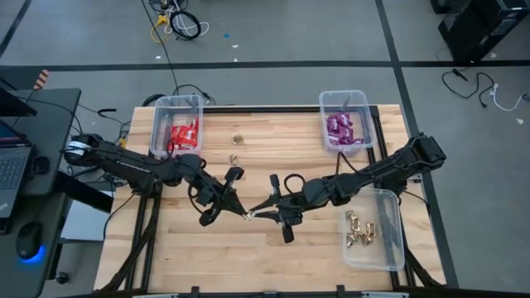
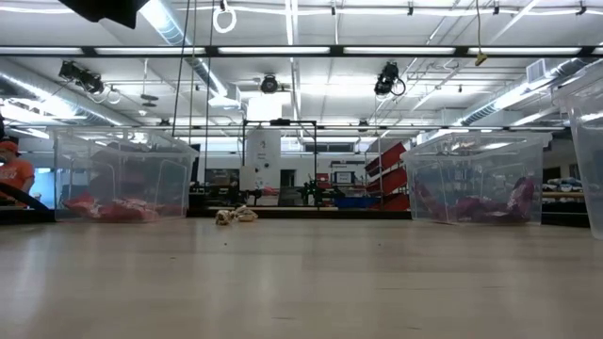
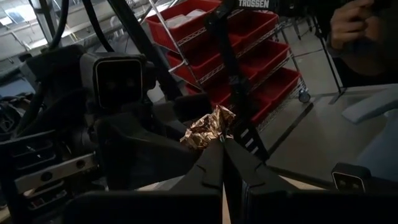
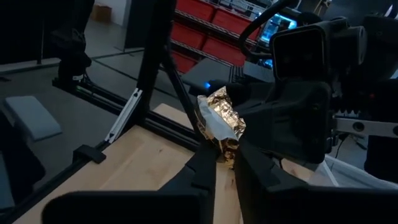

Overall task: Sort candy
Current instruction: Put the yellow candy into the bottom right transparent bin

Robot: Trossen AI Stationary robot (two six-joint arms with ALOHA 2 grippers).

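Note:
My left gripper (image 1: pixel 242 212) and my right gripper (image 1: pixel 257 212) meet tip to tip over the middle of the table, both shut on one gold foil-wrapped candy (image 1: pixel 248 215). The candy shows at the left fingertips (image 3: pixel 208 130) and at the right fingertips (image 4: pixel 221 121). Another gold candy (image 1: pixel 238 138) lies on the table's far part and also shows in the low view (image 2: pixel 236 215). Red packets (image 1: pixel 184 134) lie in the far left bin, purple packets (image 1: pixel 339 128) in the far right bin, and gold pieces (image 1: pixel 358 230) in the bin at the near right. My left gripper pinches the crinkled foil's lower edge (image 3: pixel 214 138) between its two fingertips, coming from the table's left. The candy stands out beyond the tips, clear of the table. My right gripper pinches the candy's lower end (image 4: pixel 227 149) between its two fingertips, coming from the table's right, opposite the left gripper. The candy is lifted clear of the table.
Three clear bins stand on the table: far left (image 1: pixel 176 103), far right (image 1: pixel 345 98) and near right (image 1: pixel 389 240). The wooden table top (image 1: pixel 248 257) is bare toward the near edge. A person's hands (image 3: pixel 360 25) show in the room beyond the table.

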